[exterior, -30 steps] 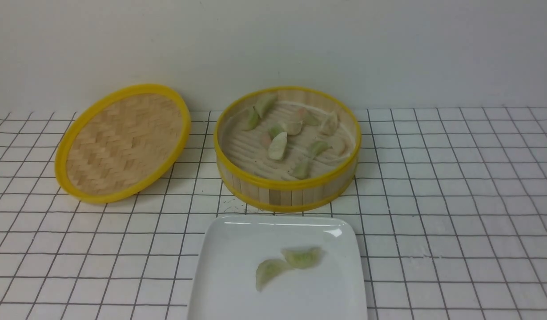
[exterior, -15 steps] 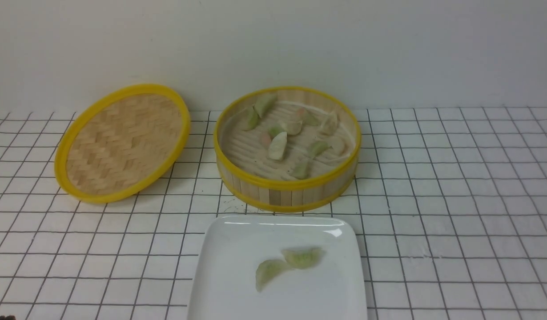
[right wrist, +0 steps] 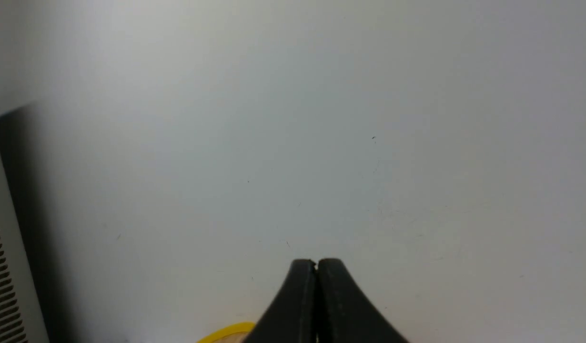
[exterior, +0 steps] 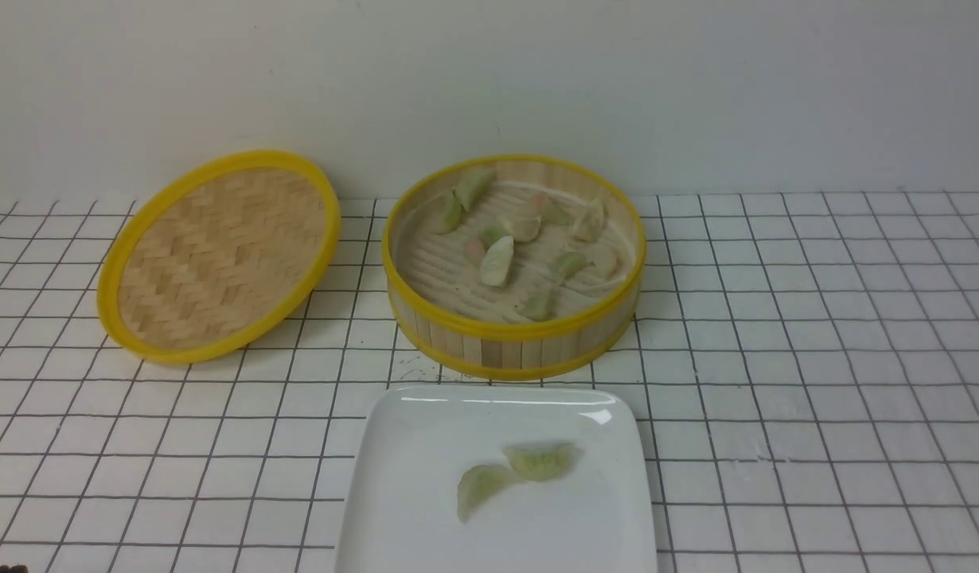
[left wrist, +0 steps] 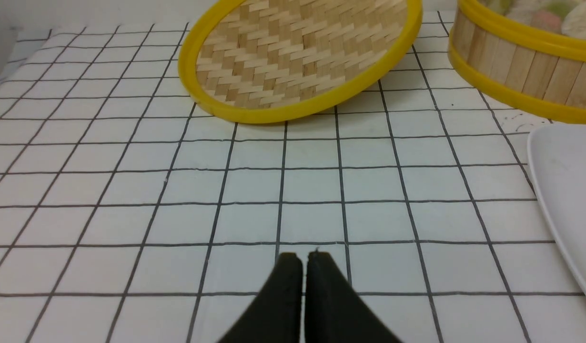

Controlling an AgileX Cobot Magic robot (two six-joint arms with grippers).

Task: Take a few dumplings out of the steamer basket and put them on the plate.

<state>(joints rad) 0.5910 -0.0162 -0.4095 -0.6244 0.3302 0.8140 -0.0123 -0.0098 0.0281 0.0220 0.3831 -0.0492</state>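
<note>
- Dumplings point(exterior: 497, 261): most sit loose in the steamer basket point(exterior: 513, 344); two green ones point(exterior: 515, 473) lie touching on the plate point(exterior: 394, 477)
- plate just in front of basket; woven lid point(exterior: 219, 255) to the left, tilted
- left gripper point(left wrist: 303, 259): fingers together, empty, low over gridded table point(left wrist: 131, 190)
- right gripper point(right wrist: 317, 263): fingers together, empty, facing blank wall point(right wrist: 293, 119)

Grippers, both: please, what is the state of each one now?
Left gripper: closed, holding nothing, above the white gridded table.
Right gripper: closed, holding nothing.
</note>
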